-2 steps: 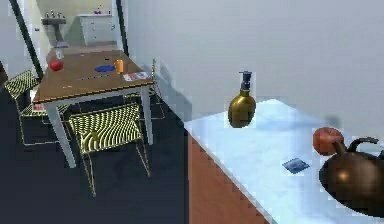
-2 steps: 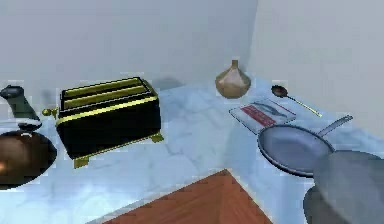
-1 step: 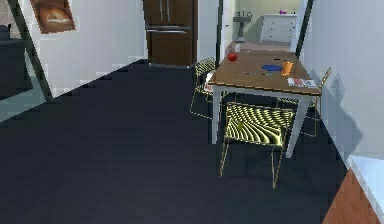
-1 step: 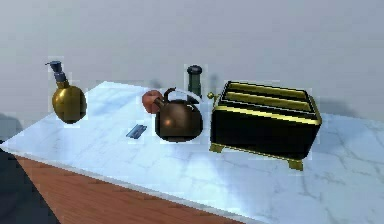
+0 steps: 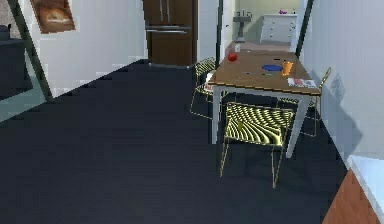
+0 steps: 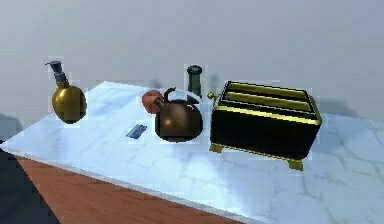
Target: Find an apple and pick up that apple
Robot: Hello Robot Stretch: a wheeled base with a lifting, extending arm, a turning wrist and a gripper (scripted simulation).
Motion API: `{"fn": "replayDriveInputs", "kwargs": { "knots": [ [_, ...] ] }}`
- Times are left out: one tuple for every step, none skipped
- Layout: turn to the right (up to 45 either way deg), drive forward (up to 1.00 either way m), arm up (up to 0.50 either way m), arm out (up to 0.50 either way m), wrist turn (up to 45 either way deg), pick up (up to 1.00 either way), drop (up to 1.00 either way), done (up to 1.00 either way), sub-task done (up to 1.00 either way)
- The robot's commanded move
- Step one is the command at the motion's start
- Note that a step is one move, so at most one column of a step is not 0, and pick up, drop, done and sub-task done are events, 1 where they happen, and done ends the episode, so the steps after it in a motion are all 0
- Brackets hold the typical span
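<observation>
Dark floor runs ahead to a wooden dining table (image 5: 252, 80) toward the forward view's right. Wire chairs with yellow striped seats stand round it. The nearest chair (image 5: 255, 122) is tucked close under the near edge, likely just parked as furniture, and it blocks that side.

- On the far left corner of the tabletop is a small red round thing (image 5: 233, 57). Its shape and colour fit an apple, and this is my best candidate.
- Also on the table are a blue dish (image 5: 270, 68), an orange object (image 5: 288, 67) and a flat item (image 5: 301, 82) near the right edge, all well apart from the red one.
- A dark fridge (image 5: 170, 30) stands against the far wall.

To the arm side is a pale marble countertop (image 6: 250, 185).

- A bronze soap dispenser (image 6: 68, 98) stands at the left.
- A copper kettle (image 6: 178, 118) is in the middle.
- A black toaster (image 6: 265, 120) with gold trim is just beside the kettle.
- A dark cylinder (image 6: 194, 80) stands behind, near the wall.
- A small dark flat piece (image 6: 133, 131) lies in front.
- A reddish round thing (image 6: 151, 100) sits tucked behind the kettle's left shoulder and is half hidden. It may be an apple or a tomato, I cannot tell which. The kettle would obstruct a straight reach.

Jaw state: cannot tell.

Judgement: still searching, with two candidates, and the table one is clearer.
</observation>
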Motion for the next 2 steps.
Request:
{"fn": "replayDriveInputs", "kwargs": {
  "knots": [
    [0.0,0.0,0.38,0.0,0.0,0.0,0.0,0.0,0.0],
    [0.0,0.0,0.0,0.5,0.0,0.0,0.0,0.0,0.0]
  ]
}}
